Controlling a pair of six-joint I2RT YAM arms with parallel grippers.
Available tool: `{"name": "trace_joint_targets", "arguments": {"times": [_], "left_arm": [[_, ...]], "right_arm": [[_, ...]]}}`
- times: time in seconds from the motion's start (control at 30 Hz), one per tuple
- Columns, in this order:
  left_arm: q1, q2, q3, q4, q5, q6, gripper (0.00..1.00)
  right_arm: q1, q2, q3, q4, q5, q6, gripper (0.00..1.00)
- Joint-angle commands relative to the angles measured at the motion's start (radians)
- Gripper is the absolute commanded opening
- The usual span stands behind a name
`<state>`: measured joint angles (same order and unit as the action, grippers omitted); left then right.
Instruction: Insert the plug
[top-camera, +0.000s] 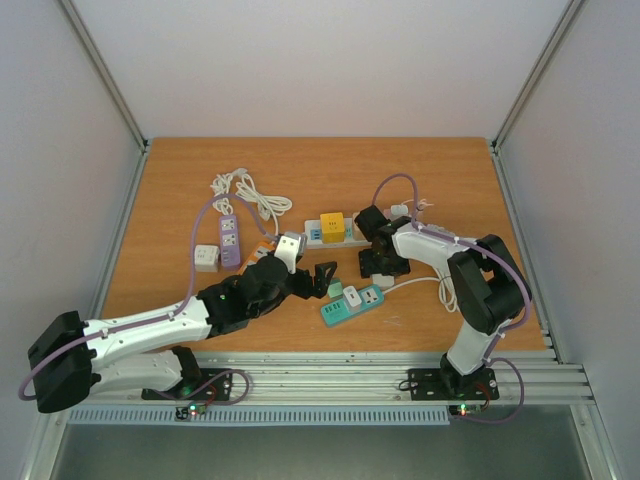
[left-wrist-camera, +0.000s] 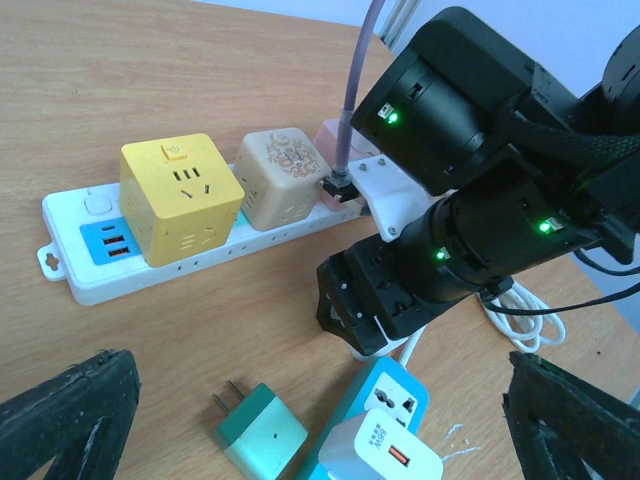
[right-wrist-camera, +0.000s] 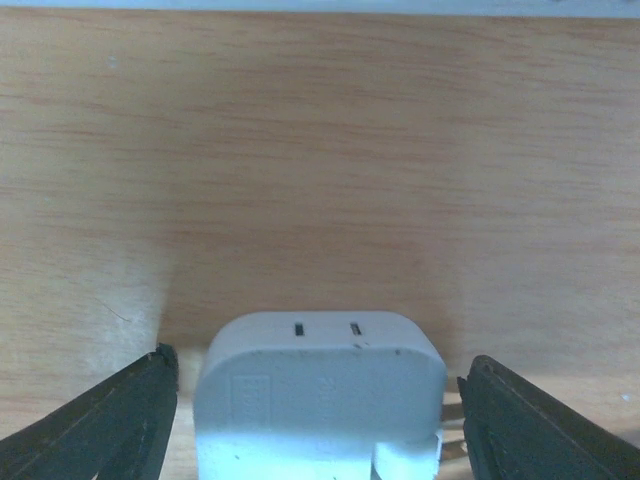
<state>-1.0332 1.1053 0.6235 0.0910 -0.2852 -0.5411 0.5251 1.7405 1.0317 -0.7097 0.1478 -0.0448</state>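
**Grippers.** The right gripper (right-wrist-camera: 320, 365) has its fingers spread on either side of the white plug (right-wrist-camera: 320, 400). A gap shows on both sides and nothing is gripped. The plug rests on the table (right-wrist-camera: 320, 150), with two slots showing on its upper edge.

The left gripper (left-wrist-camera: 318, 395) has its fingers wide apart and holds nothing. A teal plug (left-wrist-camera: 262, 432) lies loose on the wood between them, prongs pointing away from the gripper. It is just beside the teal strip (left-wrist-camera: 385, 395), which carries a white charger (left-wrist-camera: 380, 458).

**Risks, as judged.**
- The right fingers may close off-centre on the white plug's rounded shell, which would twist it or squeeze it out.
- The white plug's prongs are barely visible, so its orientation for insertion is unconfirmed. A tilted plug would jam, or push the unheld strip along the table.
- The arms work close together, so a reach by either could strike the other.

**Views.**
- Only the right wrist view shows the gaps beside the white plug.
- Only the left wrist view shows the teal plug's prongs.
- Only the top view shows both arms whole, and a purple strip (top-camera: 229, 240) off to the left.
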Motion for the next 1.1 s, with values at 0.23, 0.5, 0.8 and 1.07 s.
{"name": "trace_joint_targets", "arguments": {"times": [0.23,0.5,0.8,1.07], "left_arm": [[0.005,0.002,-0.002,0.098,0.006,0.017,0.99],[0.005,0.007,0.0,0.096,0.007,0.016,0.99],[0.005,0.055,0.05,0.054,0.043,0.044,0.99],[0.006,0.121,0.125,0.063,0.177,0.09,0.99]], "right_arm": [[0.007,0.039,0.005,0.085,0.028,-0.022,0.71],[0.007,-0.049,-0.053,0.128,0.024,0.041,0.54],[0.007,-0.312,-0.128,0.178,0.071,0.159,0.54],[0.007,-0.562,-0.181,0.173,-0.005,0.42,0.55]]}}
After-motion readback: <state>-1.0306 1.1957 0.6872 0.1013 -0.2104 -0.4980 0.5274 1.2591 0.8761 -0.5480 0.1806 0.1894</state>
